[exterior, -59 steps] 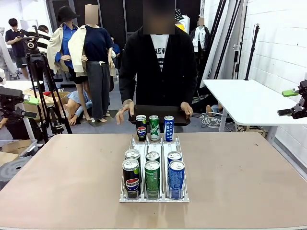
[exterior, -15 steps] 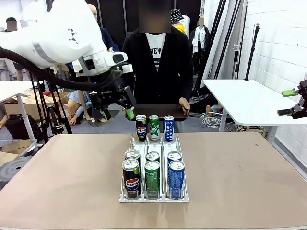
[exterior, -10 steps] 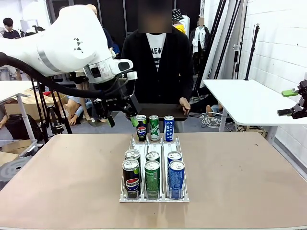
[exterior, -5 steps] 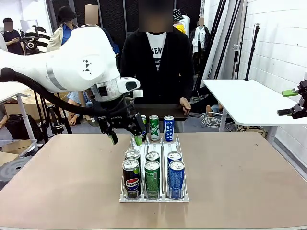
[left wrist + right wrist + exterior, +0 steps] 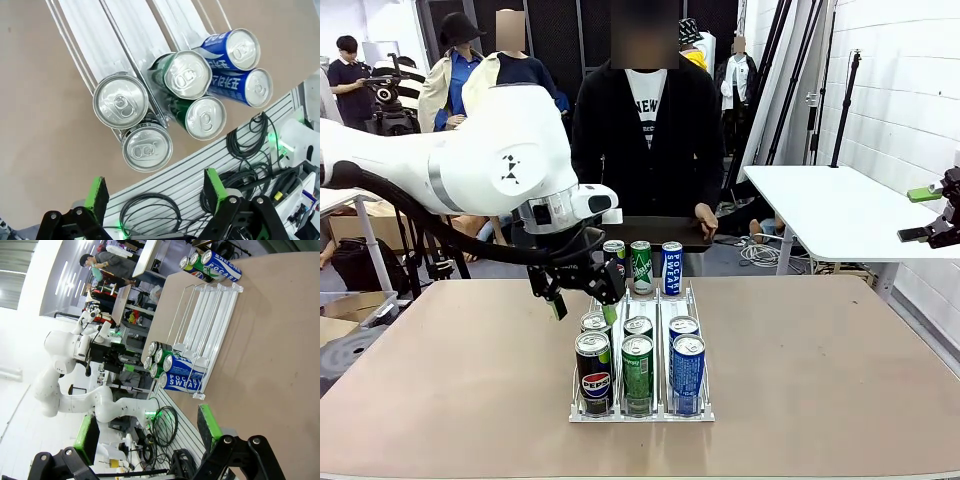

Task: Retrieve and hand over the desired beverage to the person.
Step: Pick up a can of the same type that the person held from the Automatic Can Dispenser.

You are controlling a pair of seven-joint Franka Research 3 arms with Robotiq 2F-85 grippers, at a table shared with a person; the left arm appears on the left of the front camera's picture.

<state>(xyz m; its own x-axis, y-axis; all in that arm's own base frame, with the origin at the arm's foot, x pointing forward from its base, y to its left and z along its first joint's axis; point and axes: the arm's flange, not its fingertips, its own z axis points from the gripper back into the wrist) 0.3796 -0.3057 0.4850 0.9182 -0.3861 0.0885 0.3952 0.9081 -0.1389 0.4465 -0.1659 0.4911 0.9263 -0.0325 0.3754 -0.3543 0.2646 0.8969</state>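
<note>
- Front view: left gripper (image 5: 582,310) has come down from the upper left of the frame. A second ago it was at the person's waist height; it now sits mid-frame over the left lane of the rack (image 5: 640,414).
- Its jaws are spread wide and hold nothing. The green pads are still above and short of the Pepsi cans, with no can between them.
- Left wrist view: two silver-topped cans sit at centre. The nearer one (image 5: 147,146) is just above the gap between the fingers, so it's lined up on the Pepsi lane.
- My read: approach nearly done and the target looks like Pepsi. No grasp yet; handover is still to come.
- Right gripper (image 5: 147,432) is spread and empty, well apart from the rack.
- Person (image 5: 650,130) stands top centre behind the table, one hand on a dark tray (image 5: 650,232).
- Labels: "PEPSI" on the front black can (image 5: 594,372), "POCARI SWEAT" on the blue cans (image 5: 687,365). Print on the green cans (image 5: 638,370) is too small to read. The T-shirt shows "NEW".
</note>
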